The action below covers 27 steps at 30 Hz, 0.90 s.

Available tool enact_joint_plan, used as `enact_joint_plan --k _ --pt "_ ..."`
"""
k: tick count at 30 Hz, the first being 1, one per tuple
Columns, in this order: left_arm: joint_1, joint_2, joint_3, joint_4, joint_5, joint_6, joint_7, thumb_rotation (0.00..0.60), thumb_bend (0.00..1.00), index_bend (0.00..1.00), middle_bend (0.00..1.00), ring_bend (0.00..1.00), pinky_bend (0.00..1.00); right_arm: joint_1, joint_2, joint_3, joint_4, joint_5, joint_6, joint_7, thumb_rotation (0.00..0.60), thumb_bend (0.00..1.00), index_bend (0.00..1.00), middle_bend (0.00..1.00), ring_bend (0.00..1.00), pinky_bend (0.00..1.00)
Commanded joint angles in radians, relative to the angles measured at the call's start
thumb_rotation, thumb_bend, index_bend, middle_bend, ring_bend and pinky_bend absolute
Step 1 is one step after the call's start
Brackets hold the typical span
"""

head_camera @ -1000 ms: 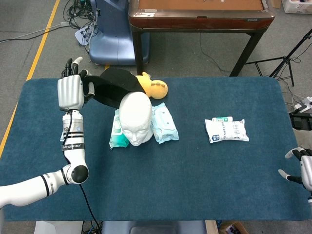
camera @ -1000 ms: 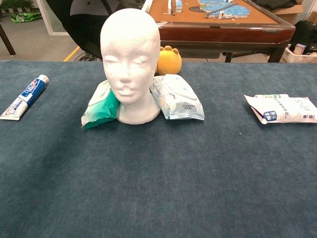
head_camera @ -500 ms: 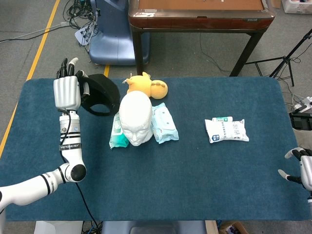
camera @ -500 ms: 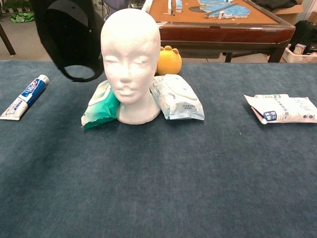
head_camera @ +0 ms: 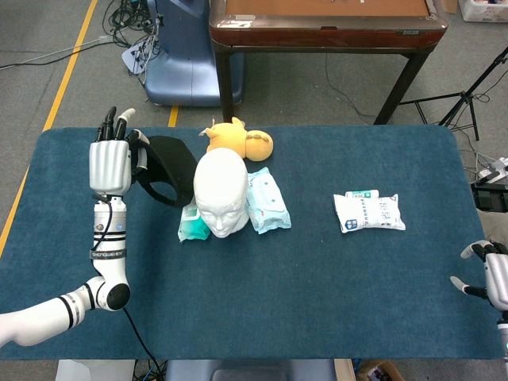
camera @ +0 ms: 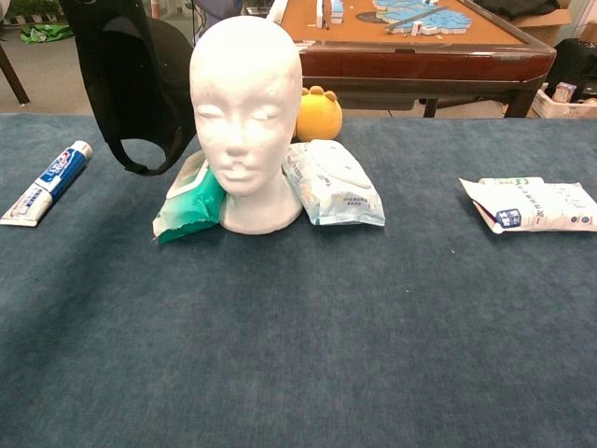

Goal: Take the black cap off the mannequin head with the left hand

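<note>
Head view, left of frame: the left hand (head_camera: pixel 110 163) is raised above the blue-covered bench (head_camera: pixel 317 302), back of the hand toward the camera, fingers extended upward, holding the black cap (head_camera: pixel 168 168) at its edge. The cap hangs clear of the bench, just left of the mannequin head (head_camera: pixel 221 193) and not on it; whether the two touch cannot be told. In the chest view the cap (camera: pixel 140 84) occupies the upper left of the frame, its open side and strap lowest, beside the bare white mannequin head (camera: pixel 245 112), which stands upright at centre left.

A green wipes packet (camera: pixel 188 201) lies against the left of the head's base and a pale blue wipes packet (camera: pixel 333 184) against its right. A yellow plush toy (camera: pixel 318 112) sits behind the head, toward the upper centre. A toothpaste tube (camera: pixel 48 182) lies flat at the left edge of the chest view, well apart from the head. A white pouch (camera: pixel 532 205) lies at the right of the frame.

Head view, lower right corner: the right hand (head_camera: pixel 488 278) is held above the bench near its edge, only partly in frame, its visible fingers spread with nothing in them.

Beyond the bench, at the top of the frame, stands a brown wooden table (head_camera: pixel 325 24).
</note>
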State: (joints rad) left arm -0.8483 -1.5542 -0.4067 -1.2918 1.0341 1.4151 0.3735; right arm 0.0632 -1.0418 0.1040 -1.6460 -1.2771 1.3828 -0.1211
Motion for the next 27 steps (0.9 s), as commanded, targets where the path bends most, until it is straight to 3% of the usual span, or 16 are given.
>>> enact_joint_plan --k 1,27 --pt "0.005 -0.016 -0.001 0.043 0.021 -0.001 -0.033 0.600 0.47 0.73 0.17 0.04 0.17 0.000 0.000 0.002 0.001 0.003 0.000 0.002 0.600 0.07 0.48 0.39 0.30 0.37" --pt "0.274 0.084 0.122 0.006 0.198 0.142 -0.234 0.600 0.47 0.74 0.19 0.04 0.17 0.020 -0.021 0.001 0.003 0.027 -0.027 -0.054 0.600 0.07 0.48 0.39 0.30 0.37"
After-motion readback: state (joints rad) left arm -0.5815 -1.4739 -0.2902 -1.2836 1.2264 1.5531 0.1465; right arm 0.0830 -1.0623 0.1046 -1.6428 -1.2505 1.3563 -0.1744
